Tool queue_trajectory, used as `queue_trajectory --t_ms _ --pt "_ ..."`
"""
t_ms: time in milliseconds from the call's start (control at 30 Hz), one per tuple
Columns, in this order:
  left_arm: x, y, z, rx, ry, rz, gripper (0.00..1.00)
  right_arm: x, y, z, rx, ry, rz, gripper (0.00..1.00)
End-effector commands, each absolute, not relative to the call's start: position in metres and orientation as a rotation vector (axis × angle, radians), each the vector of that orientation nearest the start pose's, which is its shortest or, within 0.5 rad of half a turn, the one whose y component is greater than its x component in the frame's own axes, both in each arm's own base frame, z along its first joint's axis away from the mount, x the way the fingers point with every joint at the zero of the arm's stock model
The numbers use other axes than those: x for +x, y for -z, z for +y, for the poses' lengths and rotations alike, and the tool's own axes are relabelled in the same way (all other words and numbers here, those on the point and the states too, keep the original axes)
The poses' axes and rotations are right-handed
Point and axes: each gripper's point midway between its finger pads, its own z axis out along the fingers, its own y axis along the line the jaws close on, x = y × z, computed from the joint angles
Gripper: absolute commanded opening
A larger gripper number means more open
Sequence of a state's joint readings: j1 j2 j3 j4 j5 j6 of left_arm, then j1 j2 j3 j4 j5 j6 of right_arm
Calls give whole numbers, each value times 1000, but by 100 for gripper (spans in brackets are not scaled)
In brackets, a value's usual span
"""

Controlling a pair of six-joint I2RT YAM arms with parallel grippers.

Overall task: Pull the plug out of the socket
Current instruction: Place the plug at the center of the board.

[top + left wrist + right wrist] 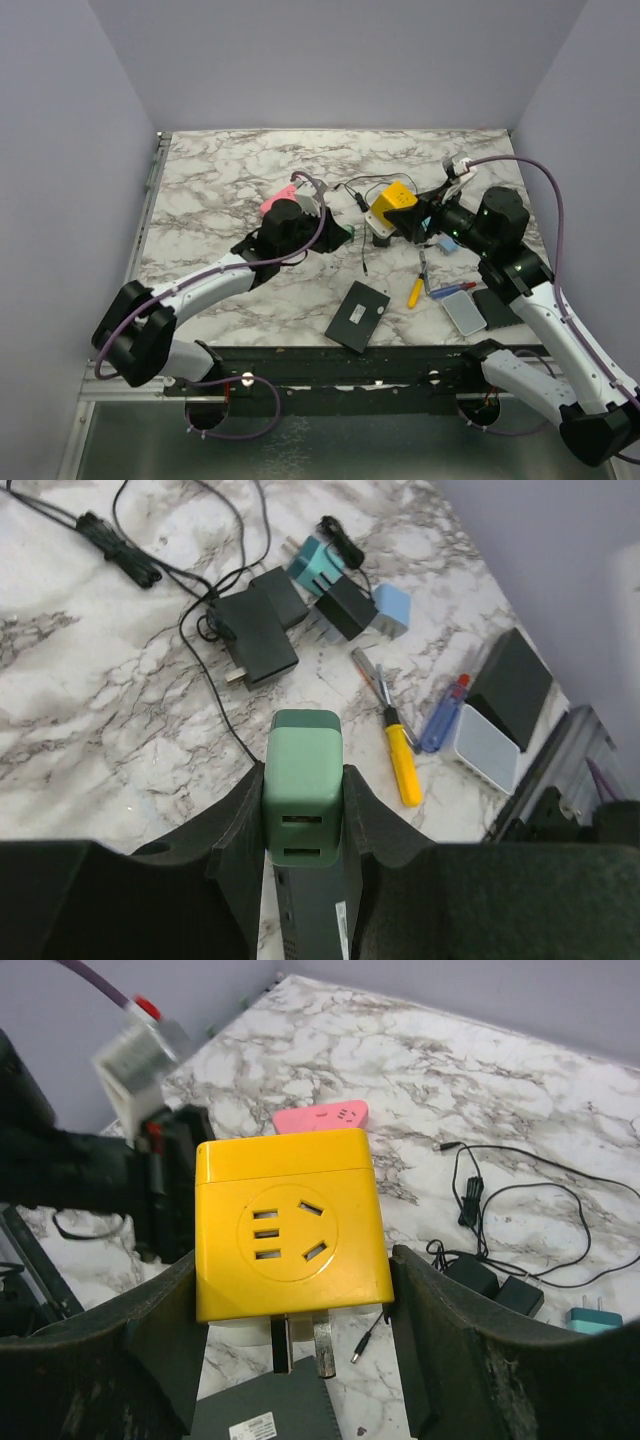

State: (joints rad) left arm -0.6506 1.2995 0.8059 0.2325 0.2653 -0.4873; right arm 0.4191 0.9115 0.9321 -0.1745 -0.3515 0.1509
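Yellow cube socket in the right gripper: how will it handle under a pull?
The yellow cube socket looks like rigid moulded plastic, so it probably won't flex in the right gripper. Its glossy flat sides may slip under a hard pull. The metal prongs sticking out below would likely make it tip if set down on them.

The box (pixel 357 316) is lying near the tabletop's (pixel 220 180) front edge, the screwdriver (pixel 415 291) just right of it, the socket (pixel 393 205) farther back, the strip (pixel 272 205) left of that.
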Motion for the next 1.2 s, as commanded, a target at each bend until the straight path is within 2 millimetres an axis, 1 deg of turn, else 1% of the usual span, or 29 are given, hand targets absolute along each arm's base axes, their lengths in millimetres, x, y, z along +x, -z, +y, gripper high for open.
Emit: queue_trajectory --t_ms 0,67,167,300,333,367,400,467,533,700,767,833,900,1000,1067,1167 --pt "303 -185 -334 204 950 1915 0 272 -335 189 -439 -715 1594 1" --pt "307 -173 -346 197 935 1930 0 270 -335 189 -438 -722 1592 1" --pt "309 -155 -362 190 969 1949 0 269 -334 186 -419 -721 1597 1" --pt "306 -132 -383 215 985 1964 0 268 -334 182 -380 -715 1589 1" --pt "306 -127 -387 216 990 1970 1 269 -333 180 -364 -710 1585 1" --pt "307 -117 -390 215 992 1984 4 269 -334 179 -351 -709 1579 1" --pt "308 -115 -392 208 997 1983 7 268 -334 178 -349 -711 1574 1" --pt "311 -104 -392 190 984 1997 8 267 -332 179 -357 -710 1577 1" --pt "313 -98 -393 178 982 1994 11 267 -330 179 -365 -710 1585 1" --pt "317 -83 -405 207 996 2009 14 269 -322 178 -363 -701 1608 1" --pt "317 -77 -407 219 991 2019 16 269 -321 178 -361 -697 1609 1" --pt "318 -74 -405 225 977 2020 21 269 -323 176 -353 -688 1607 1" --pt "319 -75 -404 231 965 2014 29 269 -324 173 -339 -674 1603 1" --pt "319 -77 -401 251 946 2001 44 270 -322 170 -330 -663 1602 1" --pt "321 -78 -396 253 918 1990 57 270 -319 170 -328 -660 1609 1" --pt "321 -83 -392 268 896 1971 72 271 -314 170 -328 -657 1620 1"
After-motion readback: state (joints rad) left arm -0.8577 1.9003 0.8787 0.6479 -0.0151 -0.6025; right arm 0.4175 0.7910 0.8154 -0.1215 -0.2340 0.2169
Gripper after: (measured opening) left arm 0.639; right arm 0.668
